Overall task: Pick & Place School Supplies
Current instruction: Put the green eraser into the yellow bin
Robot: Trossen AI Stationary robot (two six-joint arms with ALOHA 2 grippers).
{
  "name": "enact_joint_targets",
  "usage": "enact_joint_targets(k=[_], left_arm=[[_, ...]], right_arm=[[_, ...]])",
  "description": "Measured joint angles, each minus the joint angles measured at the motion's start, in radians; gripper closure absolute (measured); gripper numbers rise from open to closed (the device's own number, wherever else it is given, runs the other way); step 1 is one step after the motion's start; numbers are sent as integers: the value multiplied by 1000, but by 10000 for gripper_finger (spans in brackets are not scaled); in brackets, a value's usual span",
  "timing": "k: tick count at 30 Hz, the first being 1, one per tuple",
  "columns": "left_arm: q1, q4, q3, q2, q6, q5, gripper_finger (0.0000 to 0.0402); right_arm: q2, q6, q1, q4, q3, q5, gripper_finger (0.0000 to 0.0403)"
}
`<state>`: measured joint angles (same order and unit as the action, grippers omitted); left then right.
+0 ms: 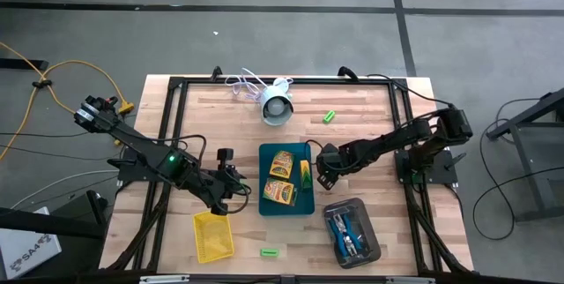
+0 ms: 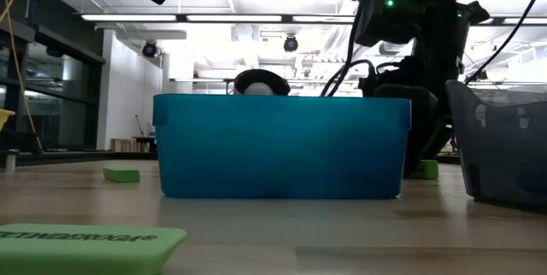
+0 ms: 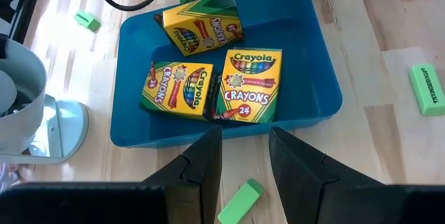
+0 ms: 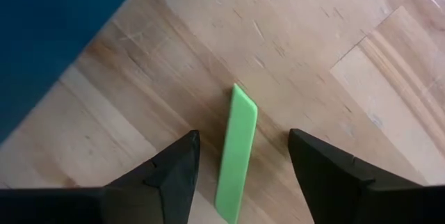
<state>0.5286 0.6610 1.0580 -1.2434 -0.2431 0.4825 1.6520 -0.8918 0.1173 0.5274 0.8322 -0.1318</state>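
Three yellow-orange crayon boxes lie in the teal tray; one stands on its side along its right side. My right gripper is open just right of the tray, its fingers standing on either side of a green block that rests on its edge on the table, without touching it. My left gripper is open at the tray's left side, above another green block on the table. More green blocks lie loose. Blue-handled scissors sit in the dark grey tray.
The yellow tray is near the left gripper, toward the near edge. The dark grey tray sits near-right. The white round device with its cable stands at the far side. The black frame borders the table.
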Motion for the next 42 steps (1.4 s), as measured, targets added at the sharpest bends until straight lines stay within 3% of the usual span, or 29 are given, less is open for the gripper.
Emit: enact_joint_targets(k=[22, 30, 42], left_arm=[[0, 1, 0, 0, -1, 0, 288], [0, 7, 0, 0, -2, 0, 288], [84, 30, -1, 1, -41, 1, 288]], right_arm=[[0, -5, -1, -2, -1, 51, 370], [-28, -6, 2, -5, -3, 90, 366], [-224, -28, 36, 36, 83, 90, 373]])
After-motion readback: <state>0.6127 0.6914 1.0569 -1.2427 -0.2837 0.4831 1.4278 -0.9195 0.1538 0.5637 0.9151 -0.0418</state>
